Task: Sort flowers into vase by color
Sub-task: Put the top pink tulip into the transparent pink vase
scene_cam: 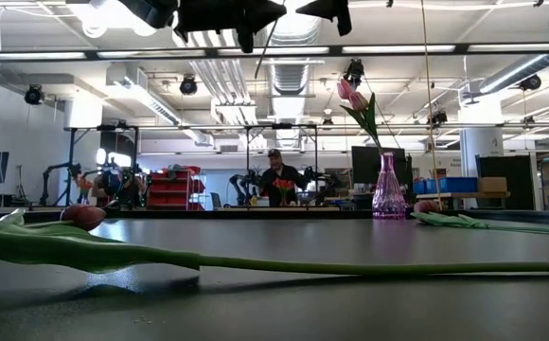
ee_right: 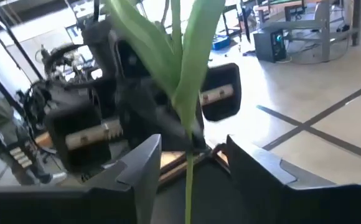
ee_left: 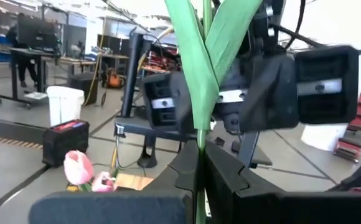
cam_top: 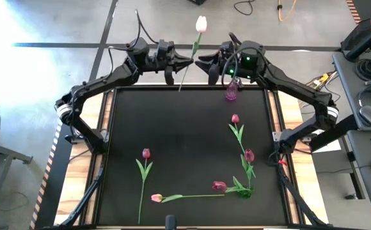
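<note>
2 arms meet over the far edge of the black table (cam_top: 185,147), lifted well above it, w/ 1 white tulip (cam_top: 201,25) between them. We read this as a handover: the left gripper (cam_top: 174,64) is clamped shut on the stem, which its wrist view shows pinched between the dark fingers (ee_left: 221,168), while the right gripper (cam_top: 205,64) stands w/ jaws spread, the stem (ee_right: 188,186) running free in the gap. We'd judge the pass is made so the flower can be re-gripped at a better spot for lowering into a vase.

The purple vase (cam_top: 231,91) sits near the table's far right corner, just under the right arm, already holding pink tulips (scene_cam: 352,95), so pale heads seem to go there. 5 tulips lie flat on the table: a magenta one (cam_top: 146,154) at left, a pink one (cam_top: 156,198) along the near edge, and 3 dark ones on the right (cam_top: 249,155).

Hard to make out: the low view cuts both grippers off at the top, so the white head is out of frame there. From above, the vase's contents are hidden by the right arm. A 2nd vase — we can't find one. A person (scene_cam: 276,170) shows far back in the room.
</note>
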`<action>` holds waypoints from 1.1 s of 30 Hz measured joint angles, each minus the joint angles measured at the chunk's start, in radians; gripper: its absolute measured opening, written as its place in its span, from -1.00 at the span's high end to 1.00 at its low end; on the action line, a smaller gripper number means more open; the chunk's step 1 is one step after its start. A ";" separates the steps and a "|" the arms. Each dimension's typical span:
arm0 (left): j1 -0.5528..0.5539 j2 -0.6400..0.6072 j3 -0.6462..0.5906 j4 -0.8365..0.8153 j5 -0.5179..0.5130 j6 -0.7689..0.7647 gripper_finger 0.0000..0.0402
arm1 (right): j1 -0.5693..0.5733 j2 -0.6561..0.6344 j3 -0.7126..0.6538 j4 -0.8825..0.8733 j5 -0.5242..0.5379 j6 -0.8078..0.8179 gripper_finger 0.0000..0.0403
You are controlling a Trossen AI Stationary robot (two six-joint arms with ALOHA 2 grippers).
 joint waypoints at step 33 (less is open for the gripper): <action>-0.017 0.004 0.002 -0.043 0.060 -0.030 0.64 | 0.002 0.101 0.286 -0.146 -0.004 -0.186 0.94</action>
